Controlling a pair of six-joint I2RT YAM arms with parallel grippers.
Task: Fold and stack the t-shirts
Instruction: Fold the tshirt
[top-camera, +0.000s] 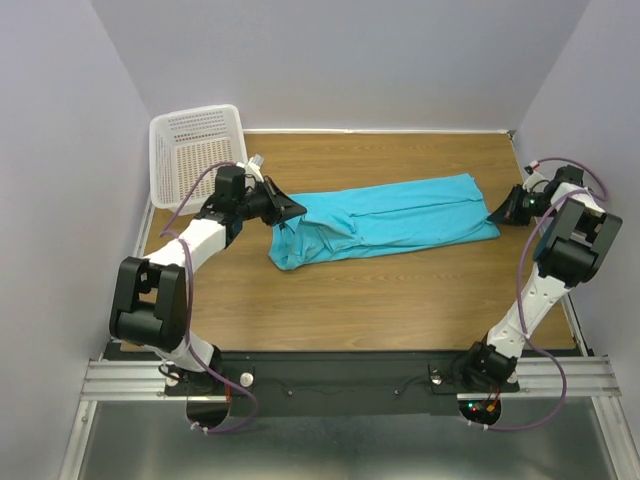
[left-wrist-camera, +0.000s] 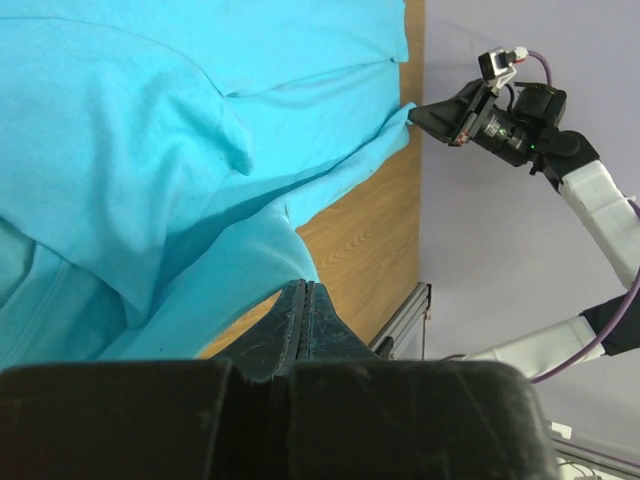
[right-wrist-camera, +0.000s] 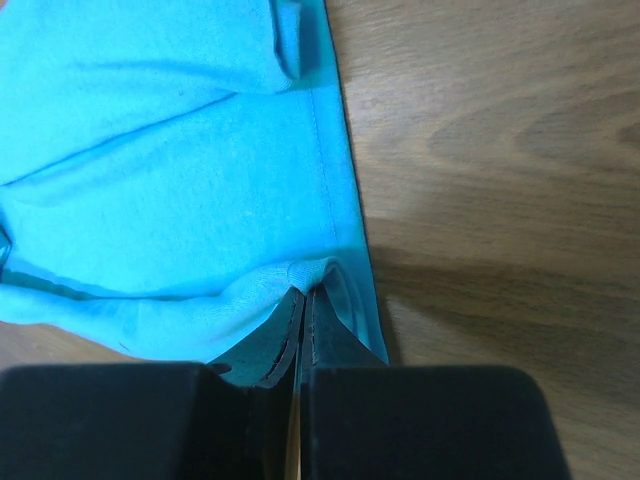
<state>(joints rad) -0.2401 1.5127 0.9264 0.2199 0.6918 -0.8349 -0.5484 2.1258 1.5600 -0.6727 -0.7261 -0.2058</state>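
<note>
Top external, turquoise t-shirt (top-camera: 400, 222) laid out long, its left part rumpled, left claw (top-camera: 296, 207) pinching its left end, right claw (top-camera: 495, 213) pinching its right hem

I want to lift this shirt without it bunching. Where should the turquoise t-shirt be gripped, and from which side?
Probably pinch its two short ends, coming in low from left and right. The t-shirt lies as one long folded strip across the table, each end facing an arm. The left gripper and right gripper are shut there, the right on the hem.
</note>
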